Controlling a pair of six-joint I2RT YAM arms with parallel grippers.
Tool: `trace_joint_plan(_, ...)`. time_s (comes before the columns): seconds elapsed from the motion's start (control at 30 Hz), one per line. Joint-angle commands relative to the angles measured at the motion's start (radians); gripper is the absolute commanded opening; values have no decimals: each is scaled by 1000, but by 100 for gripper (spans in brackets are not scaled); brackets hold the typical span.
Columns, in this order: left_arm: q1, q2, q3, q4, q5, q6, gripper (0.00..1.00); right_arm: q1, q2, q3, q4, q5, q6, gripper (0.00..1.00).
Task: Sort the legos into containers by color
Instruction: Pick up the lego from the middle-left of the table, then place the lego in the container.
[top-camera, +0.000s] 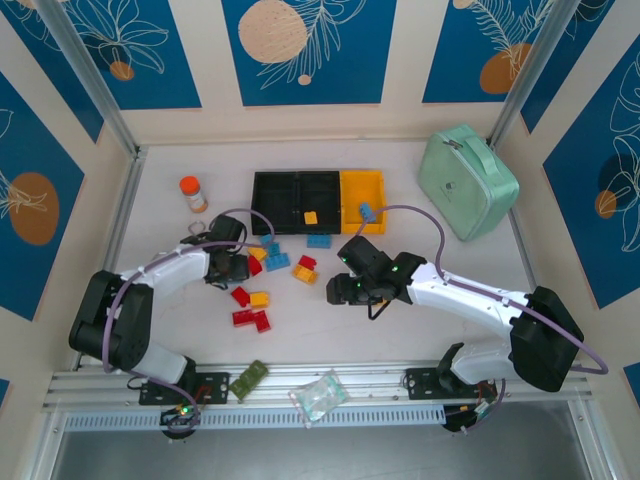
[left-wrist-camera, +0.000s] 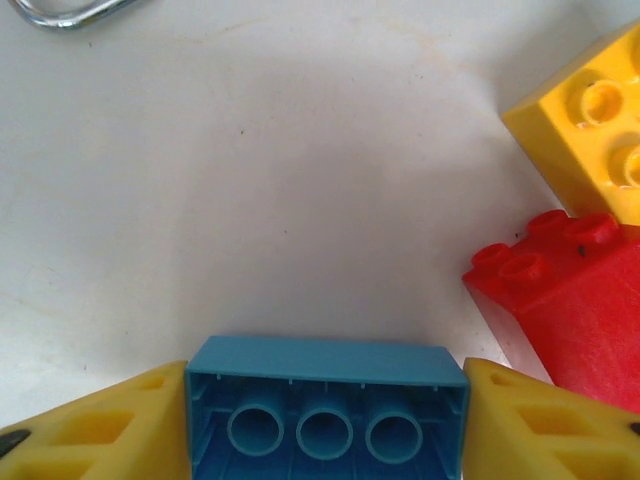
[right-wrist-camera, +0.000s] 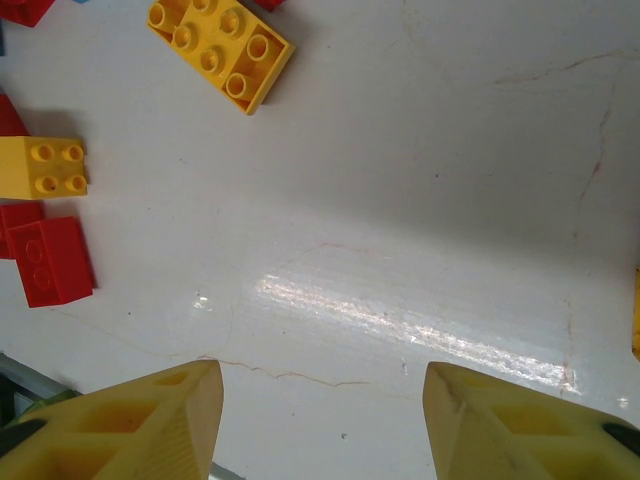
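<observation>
A light blue brick (left-wrist-camera: 326, 410), upside down with its three tubes showing, sits between the yellow fingers (left-wrist-camera: 110, 425) of the left gripper (left-wrist-camera: 326, 372); both fingers are at its short ends, and the jaws are closing on it; it rests on the white table (left-wrist-camera: 280, 180), with a red brick (left-wrist-camera: 575, 315) and a yellow brick (left-wrist-camera: 590, 120) just beside it to the right. From above, the left gripper (top-camera: 228, 268) is low at the left edge of the loose legos (top-camera: 262, 300), which lie scattered in red, yellow and blue near the table's middle, in front of the bins. The right gripper (right-wrist-camera: 320, 400) hangs over bare table with its fingers (right-wrist-camera: 150, 420) apart and nothing between them; a long yellow brick (right-wrist-camera: 220, 50), a small yellow brick (right-wrist-camera: 42, 167) and a red block (right-wrist-camera: 50, 260) lie ahead to its left; from above, this gripper (top-camera: 345, 290) is right of the pile. The two black bins (top-camera: 262, 180) and the yellow bin (top-camera: 362, 178) stand in a row at the far side; a yellow piece (top-camera: 311, 217) lies in the right black bin, a blue piece (top-camera: 368, 211) in the yellow one.
</observation>
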Motion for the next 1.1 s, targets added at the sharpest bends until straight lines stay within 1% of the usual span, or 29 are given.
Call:
trace_joint_plan(0.0, 12, -15, -35, -21, 30, -1, 55, 2, 12, 17, -2, -5, 10, 55)
trace_joint_plan(0.17, 12, -87, -33, -59, 19, 0, 54, 2, 24, 25, 5, -11, 10, 55)
trace_joint_plan(0.4, 12, -181, 15, -140, 1, 21, 54, 4, 36, 40, 6, -5, 8, 55)
trace_joint_plan(0.5, 12, -195, 51, -165, 40, 27, 54, -2, 22, 45, 1, -1, 3, 55)
trace_joint_plan(0.63, 3, -202, 99, -162, 121, 10, 54, -24, -16, 32, 1, 7, -8, 56)
trace_joint_plan(0.83, -53, -152, 193, -125, 186, -31, 54, -76, -114, -12, -15, 19, -12, 55)
trace_joint_plan(1.07, -179, 38, 403, -94, 191, -44, 54, -178, -244, -72, -58, 22, -6, 55)
